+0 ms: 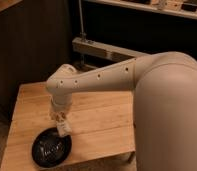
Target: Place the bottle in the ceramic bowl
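The bowl [48, 150] sits close to the table's front edge, and the gripper [62, 121] hangs over its upper right rim with the bottle [65, 130] at its tip, a pale block that merges with the gripper's own cream colour; whether the bottle is clamped or already loose I cannot tell. The likely risk is placement: the bottle looks to be above the rim, not the middle, so a release here could tip it off the lip onto the table [104, 125], or knock the bowl toward the edge. The bowl is round, shallow, glossy black and probably slick, so a boxy bottle may slide or rattle in it. The table is pale planked wood with a matte grain. The arm [99, 79] is smooth, rounded and cream. Behind it runs a grey metal rail [107, 50].
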Controlling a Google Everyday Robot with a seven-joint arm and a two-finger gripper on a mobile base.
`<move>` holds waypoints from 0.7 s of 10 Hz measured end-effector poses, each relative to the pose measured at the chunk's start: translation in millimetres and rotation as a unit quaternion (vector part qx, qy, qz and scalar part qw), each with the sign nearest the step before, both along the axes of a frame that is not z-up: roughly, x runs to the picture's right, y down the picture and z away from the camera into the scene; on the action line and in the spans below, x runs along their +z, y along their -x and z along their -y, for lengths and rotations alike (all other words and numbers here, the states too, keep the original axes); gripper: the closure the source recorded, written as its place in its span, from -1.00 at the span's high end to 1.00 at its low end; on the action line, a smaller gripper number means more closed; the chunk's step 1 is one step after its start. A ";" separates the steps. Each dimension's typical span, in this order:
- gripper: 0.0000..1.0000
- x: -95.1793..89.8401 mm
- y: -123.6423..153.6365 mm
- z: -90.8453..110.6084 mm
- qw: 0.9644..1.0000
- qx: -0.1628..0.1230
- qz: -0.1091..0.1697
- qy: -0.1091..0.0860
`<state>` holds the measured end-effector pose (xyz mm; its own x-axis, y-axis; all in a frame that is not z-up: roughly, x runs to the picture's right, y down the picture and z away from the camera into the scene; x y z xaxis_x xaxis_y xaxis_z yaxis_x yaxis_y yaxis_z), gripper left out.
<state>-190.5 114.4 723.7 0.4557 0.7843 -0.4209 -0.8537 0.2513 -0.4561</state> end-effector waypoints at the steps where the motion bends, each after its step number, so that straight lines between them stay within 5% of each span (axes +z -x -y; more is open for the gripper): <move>1: -1.00 0.4 4.5 -3.3 1.000 0.005 0.017 0.000; 7: -1.00 -32.0 21.7 -30.7 0.996 0.011 0.094 0.003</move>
